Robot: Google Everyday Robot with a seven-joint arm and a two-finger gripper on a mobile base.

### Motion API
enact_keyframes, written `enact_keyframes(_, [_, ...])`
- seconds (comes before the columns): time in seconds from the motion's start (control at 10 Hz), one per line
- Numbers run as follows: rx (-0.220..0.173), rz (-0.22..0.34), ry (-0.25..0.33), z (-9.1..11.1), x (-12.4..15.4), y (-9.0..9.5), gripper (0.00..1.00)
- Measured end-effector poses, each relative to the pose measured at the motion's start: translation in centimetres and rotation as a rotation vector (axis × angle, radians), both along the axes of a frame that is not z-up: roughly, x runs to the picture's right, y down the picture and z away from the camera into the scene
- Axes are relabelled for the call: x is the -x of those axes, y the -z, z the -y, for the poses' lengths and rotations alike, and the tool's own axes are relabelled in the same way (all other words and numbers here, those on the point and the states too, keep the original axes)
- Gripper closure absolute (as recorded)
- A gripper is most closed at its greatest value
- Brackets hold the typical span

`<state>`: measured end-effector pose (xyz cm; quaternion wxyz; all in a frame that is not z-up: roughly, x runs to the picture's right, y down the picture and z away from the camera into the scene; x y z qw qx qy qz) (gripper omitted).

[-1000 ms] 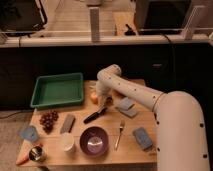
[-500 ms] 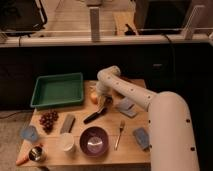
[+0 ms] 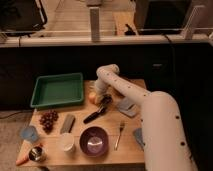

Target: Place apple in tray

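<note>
Reaching across the wooden table from the lower right with the white arm, elbow bent above the far edge, forearm pointing down to the gripper. Gripper low, near tabletop level, directly at the apple, with the apple showing at its left side. Opening of the gripper: cannot tell. Contact with the apple, or a grip on it: cannot tell. Apple outside the tray, just beside the tray's near right corner. Tray lying flat at the far left of the table: green, rectangular, with raised sloping walls. Lying diagonally just in front of the gripper: a black-handled utensil. Lying just right of the gripper, close under the arm: a grey flat pad. Arranged on the left side, in front of the tray: a dark red grape bunch, a grey block and a pale blue item. Set toward the near edge: a white cup, a purple bowl, a metal cup and an orange carrot at the near left corner. Lying right of the purple bowl, well apart from the apple: a fork. Partly hidden by the arm at the near right: a second blue item.
</note>
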<state>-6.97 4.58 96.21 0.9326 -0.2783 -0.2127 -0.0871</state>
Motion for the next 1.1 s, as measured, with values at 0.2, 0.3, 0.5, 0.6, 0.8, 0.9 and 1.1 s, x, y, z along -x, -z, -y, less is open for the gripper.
enact_keyframes(0.2, [0.005,0.024,0.006,0.6,0.8,0.3,0.63])
enact_keyframes(0.3, [-0.003,0.046,0.003,1.5,1.4,0.7,0.64])
enact_keyframes(0.5, [-0.03,0.075,-0.009,3.8,1.9,1.8,0.64])
enact_keyframes(0.6, [-0.046,0.092,-0.015,5.1,2.2,2.6,0.64])
enact_keyframes(0.8, [-0.073,0.133,-0.025,6.9,3.2,3.5,0.64])
enact_keyframes(0.9, [-0.083,0.159,-0.024,7.4,4.2,3.9,0.64])
enact_keyframes(1.1, [-0.109,0.226,-0.01,8.0,7.3,5.1,0.64])
